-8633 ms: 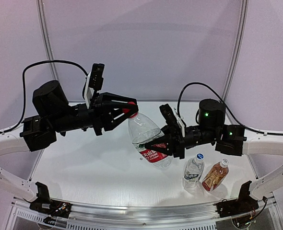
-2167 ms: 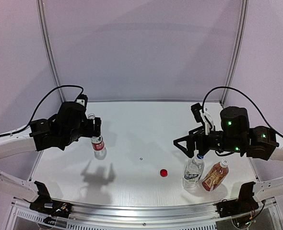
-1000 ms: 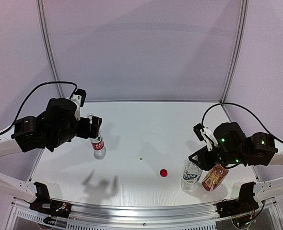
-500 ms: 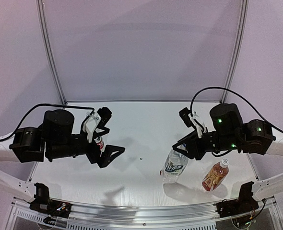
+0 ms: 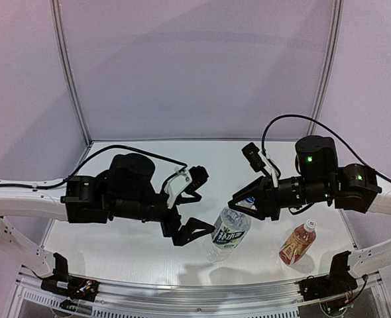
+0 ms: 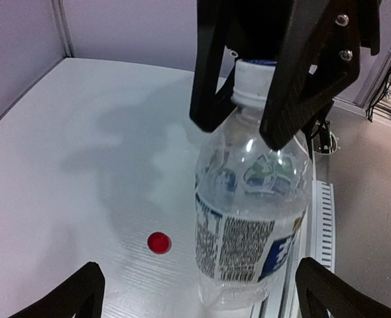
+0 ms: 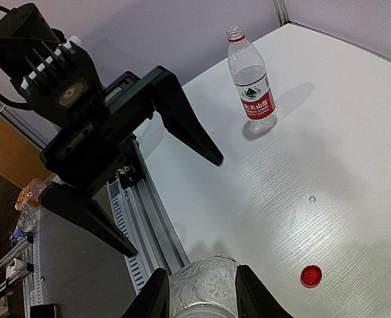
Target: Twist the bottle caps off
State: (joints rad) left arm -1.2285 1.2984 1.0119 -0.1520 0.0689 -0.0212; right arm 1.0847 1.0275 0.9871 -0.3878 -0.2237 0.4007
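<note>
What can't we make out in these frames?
- Top view: red-label bottle hidden behind the left arm; red cap behind the held bottle.
- Left wrist: blue-and-white cap mostly covered by the right gripper.
- Right wrist: held bottle cut off by the bottom edge.
- Top view: amber bottle label too small to read.

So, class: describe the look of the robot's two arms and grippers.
Left arm and right arm: white links, bulky black joint housings, looping black cables. Green lights glow on the right. Left gripper and right gripper: black, angular, tapering fingers.

The bottle (image 6: 248, 218) is clear, glossy plastic; the red cap (image 6: 159, 242) smooth plastic; the table (image 6: 63, 146) matt white, finely grained.
</note>
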